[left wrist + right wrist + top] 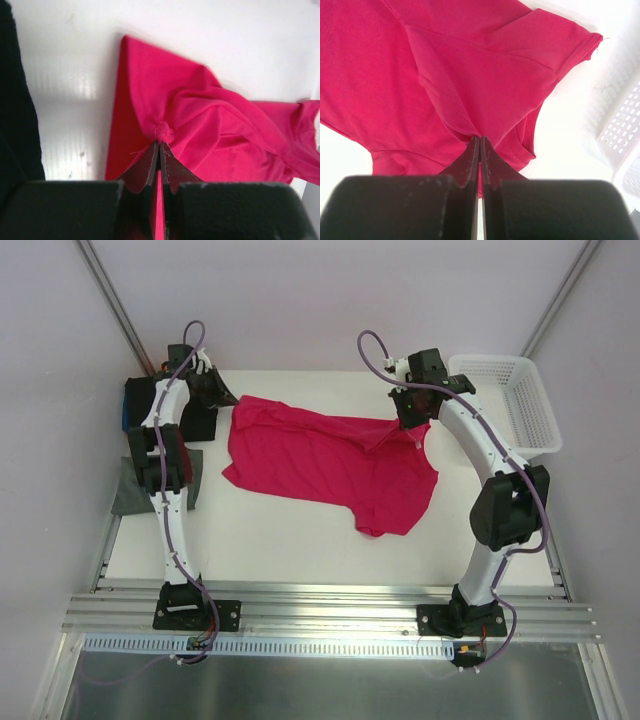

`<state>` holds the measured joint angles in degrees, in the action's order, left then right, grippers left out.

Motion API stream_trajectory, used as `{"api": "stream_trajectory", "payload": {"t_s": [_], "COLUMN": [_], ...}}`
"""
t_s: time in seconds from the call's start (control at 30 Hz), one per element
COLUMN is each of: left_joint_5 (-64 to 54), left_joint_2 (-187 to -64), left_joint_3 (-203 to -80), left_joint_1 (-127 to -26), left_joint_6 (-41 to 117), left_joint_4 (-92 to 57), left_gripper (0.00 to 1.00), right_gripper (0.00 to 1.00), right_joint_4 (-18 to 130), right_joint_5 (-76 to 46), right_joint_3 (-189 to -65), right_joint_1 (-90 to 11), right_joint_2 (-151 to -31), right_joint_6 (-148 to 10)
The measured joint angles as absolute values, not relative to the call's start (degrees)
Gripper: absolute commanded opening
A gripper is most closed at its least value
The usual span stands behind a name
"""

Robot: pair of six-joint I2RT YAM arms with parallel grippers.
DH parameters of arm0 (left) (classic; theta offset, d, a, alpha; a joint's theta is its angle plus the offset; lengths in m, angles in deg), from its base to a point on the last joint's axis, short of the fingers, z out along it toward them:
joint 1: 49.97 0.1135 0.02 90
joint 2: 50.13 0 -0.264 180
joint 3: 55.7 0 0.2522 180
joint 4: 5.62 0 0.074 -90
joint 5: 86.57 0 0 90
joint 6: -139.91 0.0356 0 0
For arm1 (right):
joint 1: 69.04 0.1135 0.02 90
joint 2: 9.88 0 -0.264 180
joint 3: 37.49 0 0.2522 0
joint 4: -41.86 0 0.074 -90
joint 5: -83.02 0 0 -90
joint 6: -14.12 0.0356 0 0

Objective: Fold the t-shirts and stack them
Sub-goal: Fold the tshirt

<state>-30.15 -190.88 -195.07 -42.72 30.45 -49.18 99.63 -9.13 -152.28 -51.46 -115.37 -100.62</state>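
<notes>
Crimson-pink t-shirt lies unfolded and rumpled on the white table, mid-table in the top view. Its long axis runs from 10 o'clock to 4 o'clock.

- Hem side toward 10 o'clock. One short sleeve lies flat toward 2 o'clock, seen in the right wrist view.
- Left gripper sits at the shirt's 10 o'clock corner. In the left wrist view its jaws are pressed together on a small bunched knot of the pink cloth, with folds fanning out from the pinch.
- Right gripper sits on the shirt's 1 o'clock edge. Its jaws are closed tight on a raised pleat of the same cloth, lifted into a ridge.
- No print on the visible fabric (plain knit, stitched hems).
- Black folded shirt lies at the table's 10 o'clock edge, just beside the left gripper, and shows as a dark mass at 9 o'clock in the left wrist view.
- Grey-green folded shirt lies at the 9 o'clock edge, partly under the left arm.
- White mesh basket stands at the table's 2 o'clock corner, near the sleeve but apart from it.
- A faint grey mark on the table beside the basket is too small to read.
</notes>
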Motion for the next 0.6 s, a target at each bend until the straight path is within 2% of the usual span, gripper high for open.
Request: {"api": "stream_trajectory", "payload": {"t_s": [0.17, 0.27, 0.47, 0.53, 0.6], "left_joint_5": [-31.1, -31.3, -31.2, -31.2, -31.2], "left_joint_2": [-185.2, -182.9, -182.5, -182.5, -182.6], "left_joint_3": [-195.1, -195.2, -195.4, -195.4, -195.5], "left_joint_1": [-42.7, -42.7, -42.8, -42.8, -42.9], "left_joint_6": [30.9, 31.3, 32.2, 32.5, 32.8], "left_joint_4": [-49.2, -49.0, -48.9, -48.8, -48.8], "left_gripper": [0.0, 0.1, 0.11, 0.01, 0.0], "right_gripper": [0.01, 0.01, 0.01, 0.01, 0.01], "right_joint_4": [99.5, 99.3, 98.8, 98.5, 98.3], "right_joint_5": [-9.2, -9.2, -9.2, -9.2, -9.2], "right_joint_3": [-152.3, -152.3, -151.6, -150.9, -150.1], "right_joint_1": [-51.6, -51.6, -51.6, -51.6, -51.6], "right_joint_2": [-115.6, -115.6, -115.6, -115.5, -115.3], "right_joint_6": [-100.8, -100.8, -100.8, -100.8, -100.9]}}
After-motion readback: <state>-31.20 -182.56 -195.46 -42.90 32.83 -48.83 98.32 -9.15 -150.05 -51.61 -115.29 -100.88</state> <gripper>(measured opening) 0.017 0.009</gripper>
